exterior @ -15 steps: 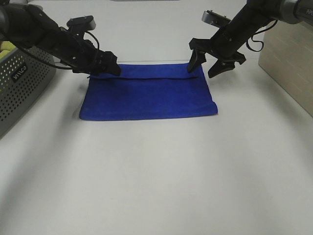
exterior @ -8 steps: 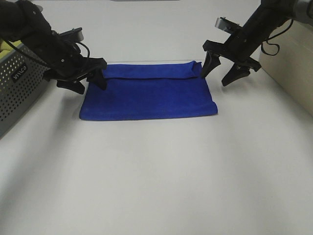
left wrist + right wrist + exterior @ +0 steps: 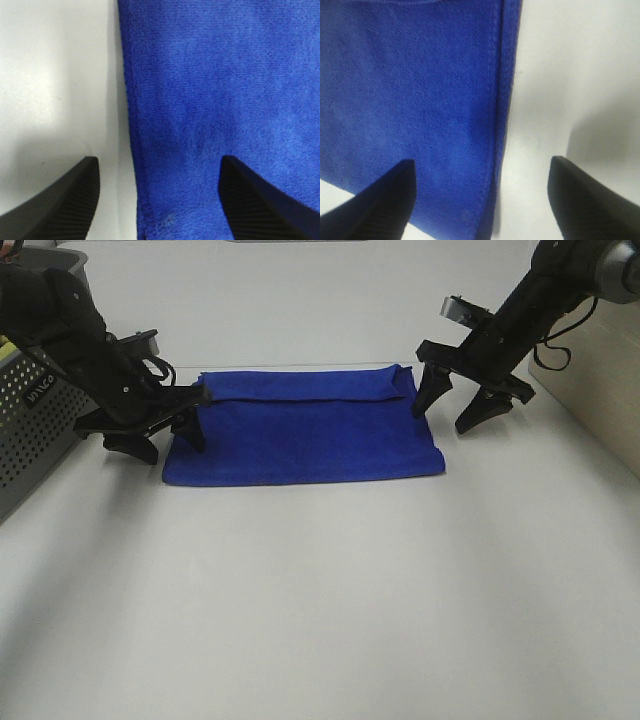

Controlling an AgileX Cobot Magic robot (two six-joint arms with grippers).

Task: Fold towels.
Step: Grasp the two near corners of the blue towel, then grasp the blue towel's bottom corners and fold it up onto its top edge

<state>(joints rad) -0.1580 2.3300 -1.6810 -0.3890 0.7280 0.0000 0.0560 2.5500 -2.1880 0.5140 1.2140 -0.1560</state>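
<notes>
A royal-blue towel (image 3: 305, 435) lies folded flat on the white table (image 3: 320, 590), with a narrow flap turned over along its far edge. My left gripper (image 3: 160, 438) is open and empty at the towel's left short edge, one finger on the towel side, one on the table side. My right gripper (image 3: 452, 412) is open and empty at the towel's right short edge. The left wrist view shows the towel's stitched edge (image 3: 132, 125) between the open fingers. The right wrist view shows the towel's edge (image 3: 502, 115) between the open fingers (image 3: 380, 200).
A grey perforated basket (image 3: 35, 405) with something yellow-green inside stands at the far left, close behind my left arm. A beige box (image 3: 590, 360) stands at the right edge, behind my right arm.
Both grippers have moved from the towel's far edge toward the front along its short edges. The flap now lies flat.
</notes>
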